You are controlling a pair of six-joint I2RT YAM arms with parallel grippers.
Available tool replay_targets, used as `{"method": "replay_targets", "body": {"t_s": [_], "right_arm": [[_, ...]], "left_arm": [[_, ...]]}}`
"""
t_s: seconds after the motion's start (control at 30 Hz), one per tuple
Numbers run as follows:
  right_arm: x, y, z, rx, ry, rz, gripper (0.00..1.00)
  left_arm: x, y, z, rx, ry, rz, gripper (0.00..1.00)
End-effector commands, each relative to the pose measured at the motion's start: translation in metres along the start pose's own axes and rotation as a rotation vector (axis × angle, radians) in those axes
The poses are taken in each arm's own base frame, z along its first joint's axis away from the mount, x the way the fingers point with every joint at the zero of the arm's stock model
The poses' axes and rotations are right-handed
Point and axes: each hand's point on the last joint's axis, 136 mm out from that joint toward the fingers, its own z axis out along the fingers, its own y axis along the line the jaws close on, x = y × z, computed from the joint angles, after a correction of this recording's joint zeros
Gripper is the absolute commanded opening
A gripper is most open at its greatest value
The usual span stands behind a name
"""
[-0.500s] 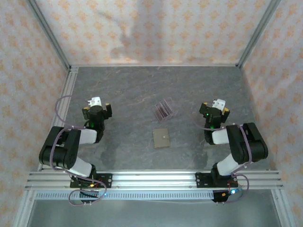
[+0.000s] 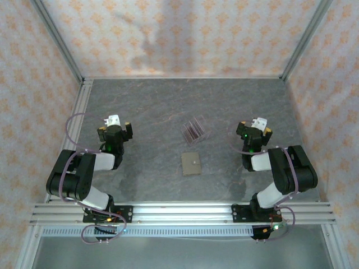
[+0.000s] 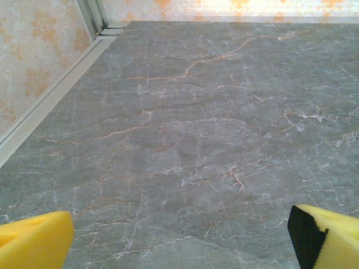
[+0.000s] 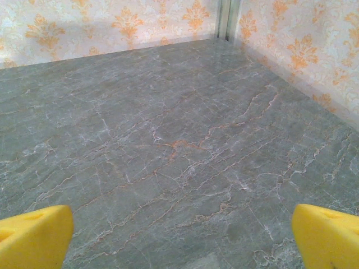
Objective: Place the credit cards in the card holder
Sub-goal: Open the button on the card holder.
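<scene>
Unchanged from a moment before: left gripper (image 2: 115,128) and right gripper (image 2: 253,130) spread wide and empty, toward the table's (image 2: 157,101) left and right edges. Credit cards (image 2: 192,133) standing in a clear slotted stand (image 2: 200,124) mid-table, tan card holder (image 2: 192,163) flat just beside it on the near-edge side. By all appearances, task not yet begun.
</scene>
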Motion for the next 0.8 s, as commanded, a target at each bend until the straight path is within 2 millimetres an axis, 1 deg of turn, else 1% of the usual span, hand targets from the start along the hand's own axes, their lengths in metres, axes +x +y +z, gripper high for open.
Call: {"method": "replay_targets", "body": {"t_s": [0.0, 0.27, 0.4, 0.67, 0.77], "right_arm": [[-0.0071, -0.0054, 0.0034, 0.034, -0.015, 0.03, 1.0], [-0.0063, -0.0071, 0.0038, 0.039, -0.01, 0.038, 1.0], [-0.0068, -0.0115, 0.0051, 0.04, -0.005, 0.061, 1.0], [-0.006, -0.0113, 0.0075, 0.041, 0.009, 0.06, 1.0], [-0.0045, -0.0141, 0.0095, 0.019, 0.024, 0.086, 0.99]], "left_arm": [[-0.0125, 0.0024, 0.0017, -0.009, -0.021, -0.008, 1.0], [-0.0124, 0.002, 0.0015, -0.008, -0.019, -0.007, 1.0], [-0.0127, 0.0022, 0.0022, -0.003, -0.018, -0.012, 1.0], [-0.0119, 0.0022, 0.0024, 0.0, -0.016, -0.011, 0.99], [-0.0123, 0.0026, 0.0021, 0.001, -0.017, -0.013, 1.0]]}}
